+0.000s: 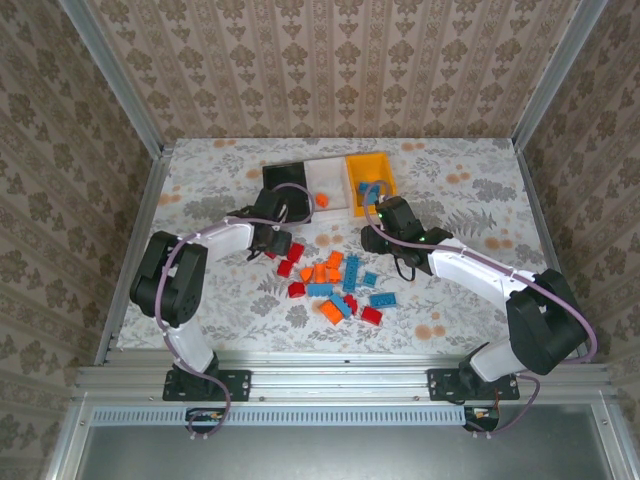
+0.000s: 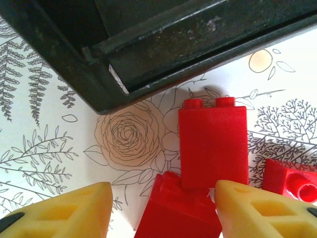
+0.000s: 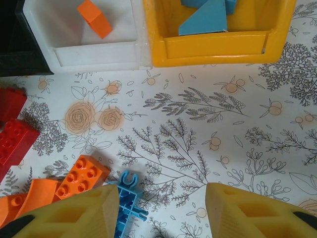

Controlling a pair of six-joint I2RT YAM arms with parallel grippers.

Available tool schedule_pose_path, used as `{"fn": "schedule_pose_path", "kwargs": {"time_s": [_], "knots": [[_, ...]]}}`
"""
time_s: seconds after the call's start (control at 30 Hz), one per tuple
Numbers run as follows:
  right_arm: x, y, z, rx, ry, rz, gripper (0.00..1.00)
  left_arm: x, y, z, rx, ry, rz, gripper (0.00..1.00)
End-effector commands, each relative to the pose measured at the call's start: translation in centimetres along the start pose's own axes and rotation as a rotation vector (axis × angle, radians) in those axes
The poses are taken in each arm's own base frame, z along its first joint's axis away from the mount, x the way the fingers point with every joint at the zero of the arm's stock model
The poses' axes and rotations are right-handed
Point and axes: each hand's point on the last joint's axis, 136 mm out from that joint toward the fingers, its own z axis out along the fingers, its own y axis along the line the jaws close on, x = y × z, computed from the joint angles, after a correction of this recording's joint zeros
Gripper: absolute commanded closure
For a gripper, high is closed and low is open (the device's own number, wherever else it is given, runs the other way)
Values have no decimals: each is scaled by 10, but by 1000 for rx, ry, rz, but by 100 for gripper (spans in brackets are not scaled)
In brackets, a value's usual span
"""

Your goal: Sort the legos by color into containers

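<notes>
Red, orange and blue legos point(image 1: 335, 285) lie scattered mid-table in front of the black point(image 1: 283, 178), white point(image 1: 325, 172) and orange-yellow point(image 1: 390, 180) containers. My left gripper point(image 2: 163, 210) is low beside the black bin point(image 2: 99, 74), jaws apart around a red brick point(image 2: 176, 213). The right finger is near the brick and a gap is left at the left finger. An upright red brick point(image 2: 213, 144) rests against it. My right gripper point(image 3: 163, 208) is open over bare cloth, with a blue flat piece point(image 3: 128, 203) by its left finger.
An orange brick point(image 3: 94, 17) lies in the white bin point(image 3: 94, 54) and blue bricks point(image 3: 208, 17) lie in the yellow bin point(image 3: 218, 47). Orange bricks point(image 3: 81, 176) and red bricks point(image 3: 15, 139) lie left of the right gripper. Metal frame rails border the table.
</notes>
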Motion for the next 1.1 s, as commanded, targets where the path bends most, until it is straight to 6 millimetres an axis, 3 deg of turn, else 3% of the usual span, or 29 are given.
{"fn": "schedule_pose_path", "kwargs": {"time_s": [0.0,0.27,0.53,0.83,0.93,1.07], "knots": [[-5,0,-5,-9,-25,-1,49,17,3,5,-10,39,5,47],[-4,-1,-6,-12,-27,0,49,27,0,-4,2,64,-43,55],[-3,-1,-7,-14,-28,0,49,32,1,-7,-21,87,-67,39],[-3,-2,-10,-13,-34,0,49,23,0,-4,-21,72,-60,64],[-4,-2,-10,-15,-37,0,49,19,-4,-19,-12,56,-61,69],[-2,-2,-7,-18,-38,8,49,1,-10,-66,-6,-26,-65,71]]}}
